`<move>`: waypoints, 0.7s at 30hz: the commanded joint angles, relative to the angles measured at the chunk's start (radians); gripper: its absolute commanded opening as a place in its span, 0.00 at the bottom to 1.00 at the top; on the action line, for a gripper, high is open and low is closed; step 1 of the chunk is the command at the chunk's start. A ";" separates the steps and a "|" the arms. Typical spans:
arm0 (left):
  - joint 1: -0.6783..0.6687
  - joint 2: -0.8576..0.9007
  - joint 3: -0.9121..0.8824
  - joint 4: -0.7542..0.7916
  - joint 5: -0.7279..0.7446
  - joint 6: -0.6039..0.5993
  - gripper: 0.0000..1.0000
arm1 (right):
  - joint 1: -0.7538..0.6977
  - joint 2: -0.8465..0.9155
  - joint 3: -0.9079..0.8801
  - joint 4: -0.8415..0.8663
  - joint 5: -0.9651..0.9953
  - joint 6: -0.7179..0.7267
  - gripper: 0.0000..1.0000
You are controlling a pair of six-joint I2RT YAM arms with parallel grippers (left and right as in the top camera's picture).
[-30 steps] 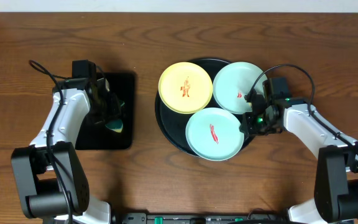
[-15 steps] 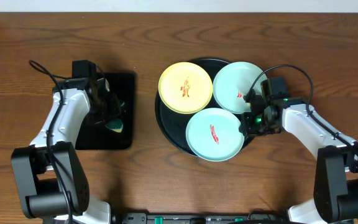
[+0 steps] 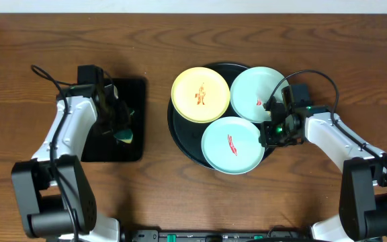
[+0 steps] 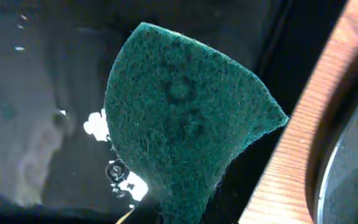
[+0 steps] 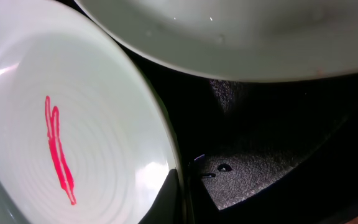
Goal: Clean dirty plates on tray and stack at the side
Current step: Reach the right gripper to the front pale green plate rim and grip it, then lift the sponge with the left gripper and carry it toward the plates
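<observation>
Three plates lie on the round black tray [image 3: 177, 131]: a pale yellow plate [image 3: 200, 94] with an orange smear, a mint plate [image 3: 255, 94] with a small red smear at the back right, and a front mint plate [image 3: 231, 144] with a red smear. My right gripper [image 3: 264, 134] is shut on the right rim of the front mint plate [image 5: 67, 124]; one finger lies on top of the rim. My left gripper [image 3: 121, 131] is shut on a green scouring sponge [image 4: 185, 118] over the rectangular tray.
A smaller rectangular black tray [image 3: 136, 91] lies left of the round tray, under my left arm. Bare wood-grain tabletop [image 3: 180, 195] lies in front, between the two trays, and to the far right.
The front mint plate has hardly shifted. The arms have hardly moved.
</observation>
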 commanded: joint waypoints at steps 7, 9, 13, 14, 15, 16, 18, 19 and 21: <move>0.000 -0.159 0.020 0.067 0.003 -0.002 0.07 | 0.007 0.006 0.015 0.019 -0.007 0.008 0.01; 0.000 -0.158 0.019 0.093 0.001 -0.002 0.07 | 0.007 0.006 0.015 0.020 -0.007 0.008 0.01; 0.000 -0.138 0.010 0.124 0.001 -0.003 0.07 | 0.007 0.006 0.015 0.020 -0.007 0.008 0.01; -0.001 -0.130 0.004 0.131 0.001 -0.003 0.07 | 0.007 0.006 0.015 0.020 -0.007 0.008 0.01; -0.002 -0.120 -0.002 0.134 0.001 -0.003 0.07 | 0.007 0.006 0.015 0.020 -0.007 0.008 0.01; -0.005 -0.106 -0.008 0.134 -0.003 -0.006 0.07 | 0.007 0.006 0.015 0.020 -0.007 0.008 0.01; -0.013 -0.080 -0.011 0.133 -0.003 -0.006 0.07 | 0.007 0.006 0.015 0.020 -0.007 0.008 0.01; -0.019 -0.067 -0.011 0.134 -0.003 -0.006 0.07 | 0.007 0.006 0.015 0.020 -0.007 0.008 0.01; -0.031 -0.041 -0.011 0.142 -0.003 -0.006 0.07 | 0.007 0.006 0.015 0.020 -0.007 0.008 0.01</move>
